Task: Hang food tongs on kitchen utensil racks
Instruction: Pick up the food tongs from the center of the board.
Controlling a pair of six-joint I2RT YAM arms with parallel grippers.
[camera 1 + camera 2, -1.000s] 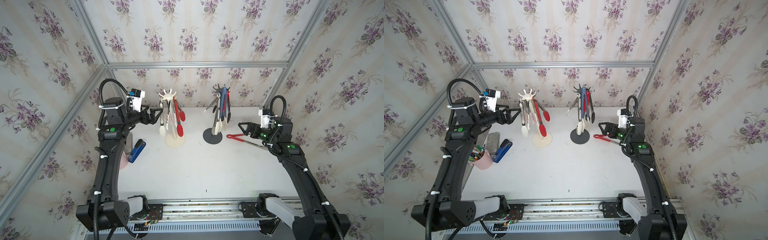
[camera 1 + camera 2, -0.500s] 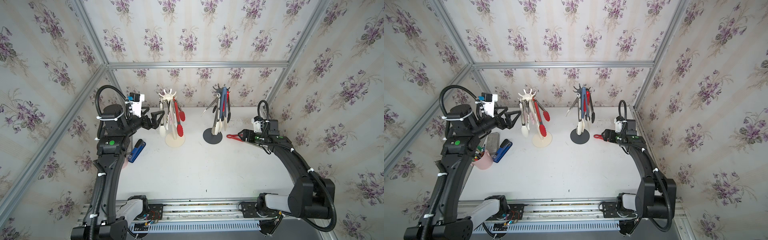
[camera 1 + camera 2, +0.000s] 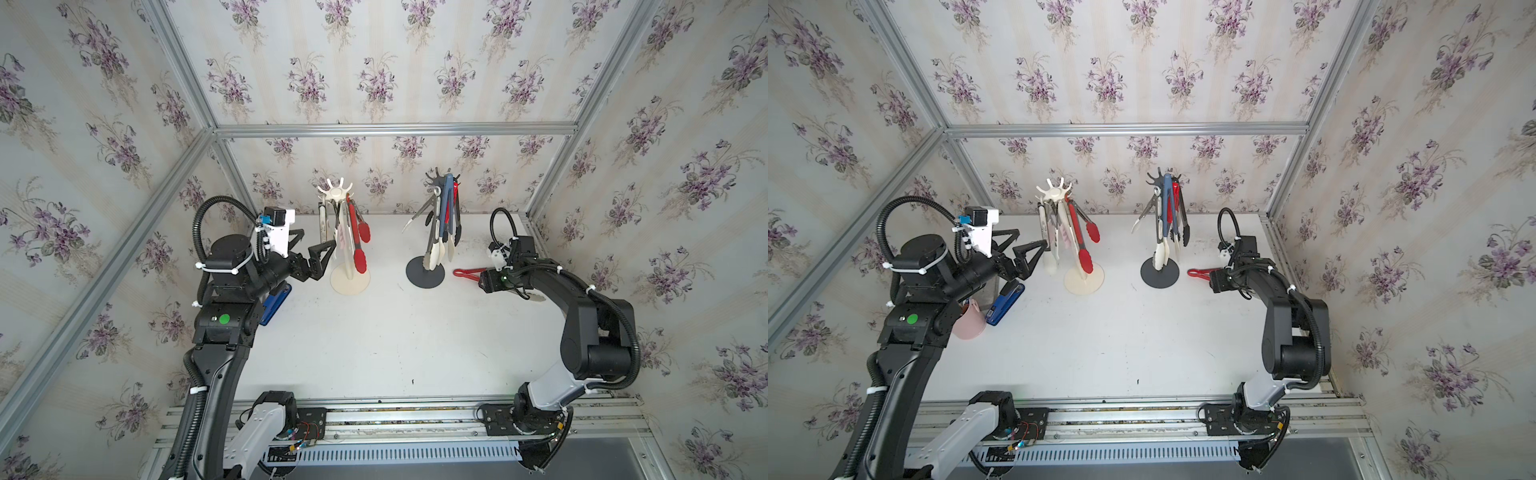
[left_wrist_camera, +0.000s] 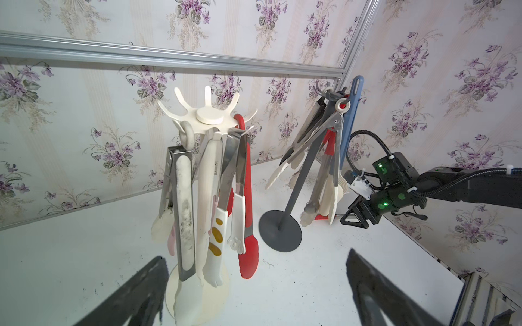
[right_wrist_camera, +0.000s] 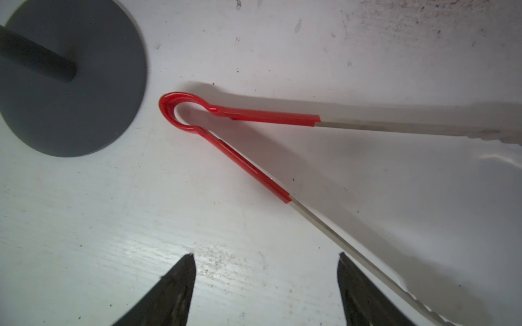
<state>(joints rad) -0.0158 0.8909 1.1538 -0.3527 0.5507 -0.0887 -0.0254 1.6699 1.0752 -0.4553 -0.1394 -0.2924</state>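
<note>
Your white worktop (image 3: 374, 340) fills the floor of the wallpapered booth, and both arms reach in from the rail at its near edge. Your left arm (image 3: 216, 324) stands high. Its left gripper (image 3: 320, 237) is level with the hung utensils, just beside the cream-white rack (image 3: 350, 284), and its jaws are spread wide with nothing between them. Your right arm (image 3: 582, 316) bends low, and the right gripper (image 5: 266, 254) sits close to the worktop, to the right of the dark grey rack (image 3: 424, 271). Its jaws stand apart and grip nothing.

The 2 racks stand upright toward the back wall, well apart, the cream-white one on your left and the dark grey one on your right. Each crown of hooks carries several tongs. Among them are red silicone tongs (image 3: 357, 239) on the cream-white rack and blue-handled tongs (image 3: 446, 203) on the dark grey one.

1 pair is not hung. The red-handled tongs (image 5: 254, 115) lie flat on the worktop, sprung open in a V. Their looped end is just beside the dark grey base without touching it, and the steel arms run back under the right gripper. In the right wrist view, 1 steel arm passes close by a fingertip (image 5: 358, 290), and you cannot tell whether they touch.

A blue stapler (image 3: 274, 305) and a pink cup (image 3: 969, 322) sit below your left arm.
</note>
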